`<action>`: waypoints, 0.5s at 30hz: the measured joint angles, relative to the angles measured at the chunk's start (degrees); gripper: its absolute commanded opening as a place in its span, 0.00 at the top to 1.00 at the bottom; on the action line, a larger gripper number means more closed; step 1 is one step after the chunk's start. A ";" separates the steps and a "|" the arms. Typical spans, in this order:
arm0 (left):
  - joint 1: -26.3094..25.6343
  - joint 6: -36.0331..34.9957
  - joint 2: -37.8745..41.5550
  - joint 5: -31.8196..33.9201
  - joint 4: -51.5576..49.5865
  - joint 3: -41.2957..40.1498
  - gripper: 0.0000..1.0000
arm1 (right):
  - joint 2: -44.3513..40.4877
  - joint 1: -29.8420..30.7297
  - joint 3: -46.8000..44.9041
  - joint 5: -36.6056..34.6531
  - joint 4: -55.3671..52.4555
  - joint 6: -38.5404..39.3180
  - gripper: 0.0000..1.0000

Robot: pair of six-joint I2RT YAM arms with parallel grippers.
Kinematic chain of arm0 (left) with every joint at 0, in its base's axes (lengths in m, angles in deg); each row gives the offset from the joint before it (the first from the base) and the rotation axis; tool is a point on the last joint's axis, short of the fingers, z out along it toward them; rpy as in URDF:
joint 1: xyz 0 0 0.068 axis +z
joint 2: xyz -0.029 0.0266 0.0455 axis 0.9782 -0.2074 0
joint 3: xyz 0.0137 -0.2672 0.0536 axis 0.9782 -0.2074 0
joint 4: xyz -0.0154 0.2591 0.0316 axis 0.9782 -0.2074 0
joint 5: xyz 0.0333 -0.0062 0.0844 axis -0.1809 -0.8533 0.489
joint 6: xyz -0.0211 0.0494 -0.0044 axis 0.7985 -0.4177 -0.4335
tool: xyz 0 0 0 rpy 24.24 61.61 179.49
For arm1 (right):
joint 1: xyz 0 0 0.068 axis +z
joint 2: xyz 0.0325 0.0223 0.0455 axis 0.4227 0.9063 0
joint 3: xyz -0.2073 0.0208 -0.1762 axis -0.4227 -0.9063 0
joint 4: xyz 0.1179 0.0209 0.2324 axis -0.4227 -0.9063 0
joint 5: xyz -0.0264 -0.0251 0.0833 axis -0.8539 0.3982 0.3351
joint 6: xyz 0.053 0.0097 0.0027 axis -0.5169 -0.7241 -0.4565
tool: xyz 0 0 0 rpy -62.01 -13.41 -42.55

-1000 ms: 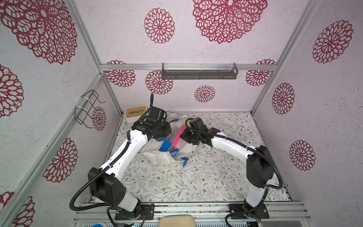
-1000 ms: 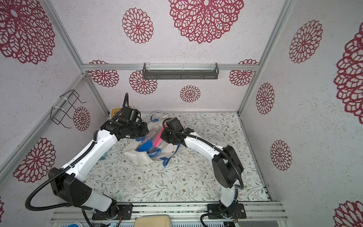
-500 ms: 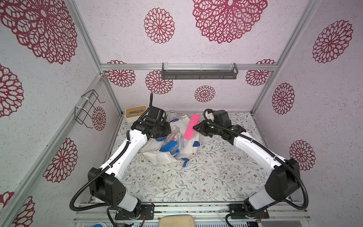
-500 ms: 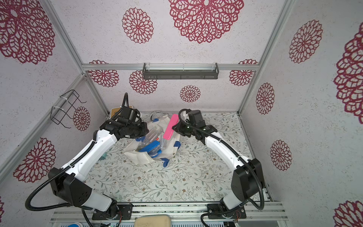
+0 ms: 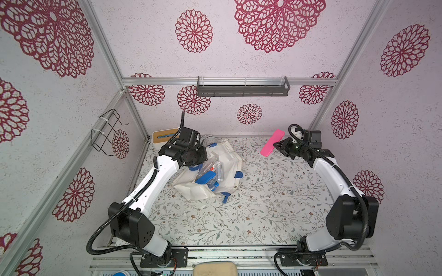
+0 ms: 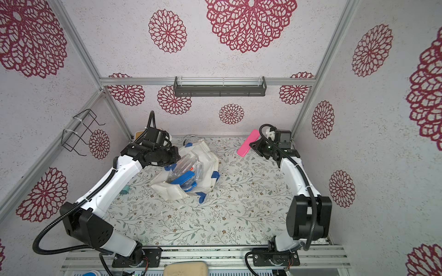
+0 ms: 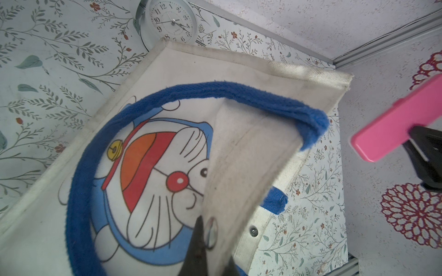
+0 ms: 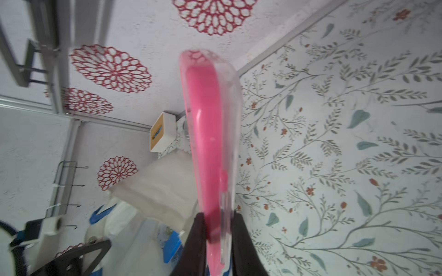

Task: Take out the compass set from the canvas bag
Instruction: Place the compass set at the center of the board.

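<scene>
The fingers [image 8: 199, 239] of the right gripper [image 8: 218, 216] are pressed narrowly onto the middle of the compass set [image 8: 208, 143], a flat pink case with a clear cover. In both top views the case [image 5: 272, 143] [image 6: 247, 143] hangs tilted in the air near the table's [image 5: 263, 203] far right corner, well apart from the canvas bag [image 5: 227, 157]. The left gripper [image 7: 211, 241] is fully closed on the bag's pale cloth rim, beside its blue handle [image 7: 79, 172]. The bag lies slumped with its mouth open. A clock [image 7: 171, 21] stands just behind it.
</scene>
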 measured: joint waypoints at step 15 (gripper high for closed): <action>0.07 0.00 -0.90 -0.90 -0.28 0.59 1.00 | 37.42 0.46 27.02 3.80 -13.44 11.54 0.84</action>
